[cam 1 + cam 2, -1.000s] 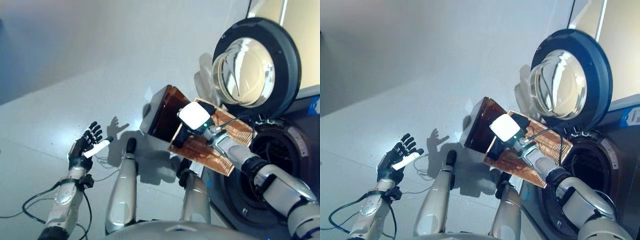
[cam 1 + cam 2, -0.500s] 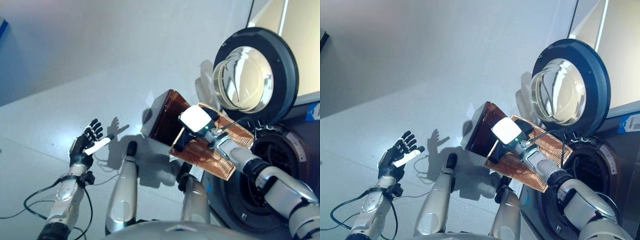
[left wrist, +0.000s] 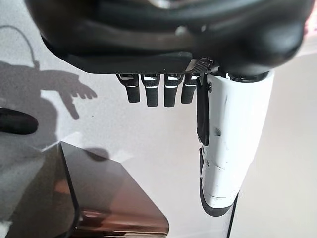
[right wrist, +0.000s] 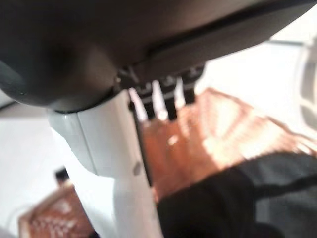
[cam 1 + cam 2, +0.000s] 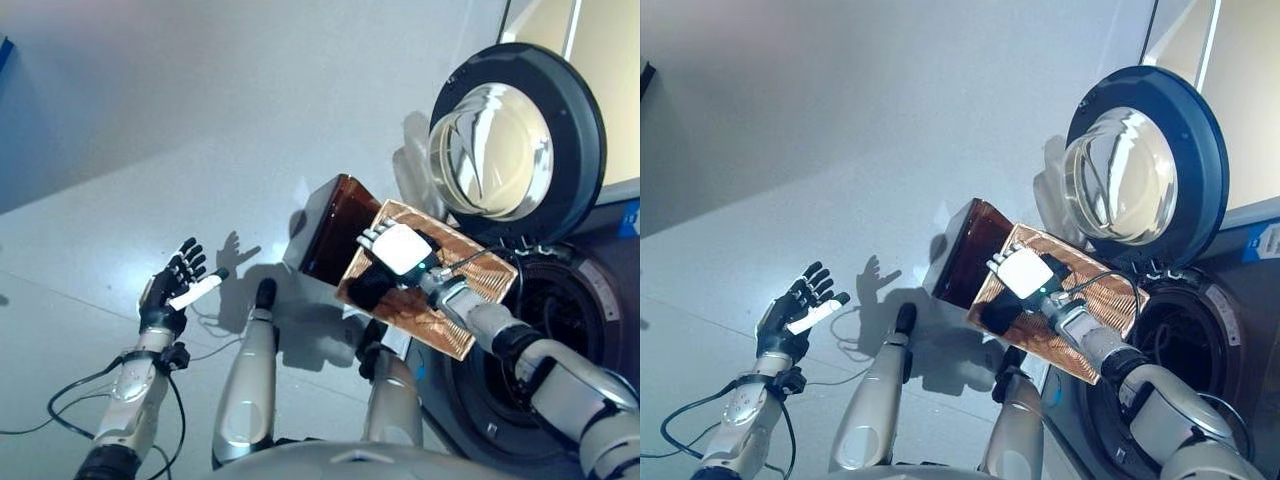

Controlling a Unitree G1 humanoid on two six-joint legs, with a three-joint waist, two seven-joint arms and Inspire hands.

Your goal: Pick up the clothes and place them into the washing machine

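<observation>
- Now the right hand [image 5: 398, 248] lies with straight fingers over a dark garment [image 5: 372, 291] in the brown ribbed basket [image 5: 440, 305], where half a second ago it hovered slightly higher.
- Whether it grips the cloth, I cannot tell.
- Beside the basket, the washing machine's drum [image 5: 545, 330] gapes, its door [image 5: 515, 140] swung up.
- Off to the side, the left hand [image 5: 172, 290] is spread and empty, unchanged.
- Judged from this, the pick-up is only beginning.

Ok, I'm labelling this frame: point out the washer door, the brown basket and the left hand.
washer door [image 5: 520, 140]: left eye view, on its glass window.
brown basket [image 5: 335, 225]: left eye view, on its dark side wall.
left hand [image 5: 165, 295]: left eye view, on the palm.
</observation>
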